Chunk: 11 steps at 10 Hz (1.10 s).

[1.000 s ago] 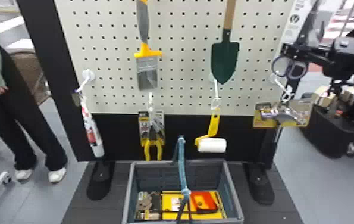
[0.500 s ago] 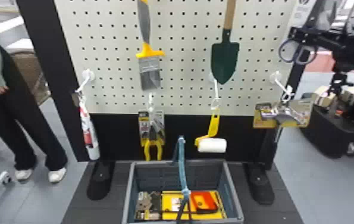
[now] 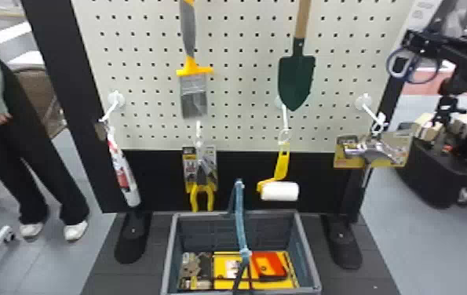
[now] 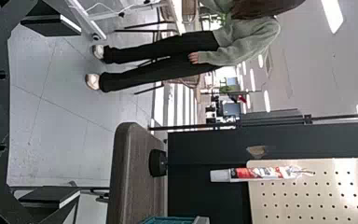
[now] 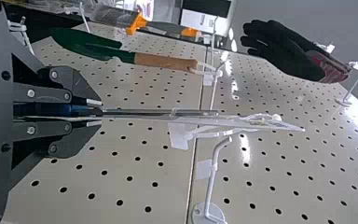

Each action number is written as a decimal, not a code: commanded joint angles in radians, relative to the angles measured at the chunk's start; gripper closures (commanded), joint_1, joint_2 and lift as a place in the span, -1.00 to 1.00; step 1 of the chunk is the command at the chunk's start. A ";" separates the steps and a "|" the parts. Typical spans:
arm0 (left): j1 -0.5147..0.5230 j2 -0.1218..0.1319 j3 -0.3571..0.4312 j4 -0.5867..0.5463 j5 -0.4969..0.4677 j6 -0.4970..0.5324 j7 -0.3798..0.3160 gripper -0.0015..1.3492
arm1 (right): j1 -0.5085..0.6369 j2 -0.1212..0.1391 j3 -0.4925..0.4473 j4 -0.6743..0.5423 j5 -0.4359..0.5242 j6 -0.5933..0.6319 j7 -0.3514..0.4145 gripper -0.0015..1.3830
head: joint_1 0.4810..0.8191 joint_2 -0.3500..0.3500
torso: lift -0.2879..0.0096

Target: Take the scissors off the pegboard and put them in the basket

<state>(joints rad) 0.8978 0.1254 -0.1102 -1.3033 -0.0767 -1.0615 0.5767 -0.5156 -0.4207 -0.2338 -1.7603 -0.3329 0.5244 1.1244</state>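
Bright, even light falls across the pegboard [image 3: 240,86] in the head view. Ceiling lights [image 4: 332,15] glow white at the left wrist view's upper right. White glare streaks the board near the right wrist view's centre and right edge.

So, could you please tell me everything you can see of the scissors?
The scissors have dark blue looped handles, gripped by the right claw. Their slim grey metallic-looking blades point away from the claw; they are seen edge-on, so I cannot tell whether they are fully closed. A clear plastic-looking piece runs alongside them. The scissors are held up near the right edge of the pegboard, outside the basket.
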 commanded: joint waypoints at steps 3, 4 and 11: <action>-0.004 -0.001 -0.005 0.006 0.003 -0.002 0.000 -0.85 | 0.216 0.076 -0.131 -0.217 -0.084 0.068 -0.129 0.69 | -0.60 0.00 | 0.26; -0.006 0.002 -0.006 0.006 0.003 -0.002 0.000 -0.85 | 0.278 0.097 -0.168 -0.295 -0.104 0.098 -0.169 0.69 | -0.60 0.00 | 0.26; -0.023 0.019 -0.037 0.033 0.020 -0.002 0.000 -0.85 | 0.570 0.296 -0.260 -0.443 -0.258 0.147 -0.402 0.69 | -0.60 0.00 | 0.26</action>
<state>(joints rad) 0.8771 0.1430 -0.1452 -1.2722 -0.0561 -1.0630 0.5767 0.0379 -0.1410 -0.4938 -2.2079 -0.5800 0.6715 0.7218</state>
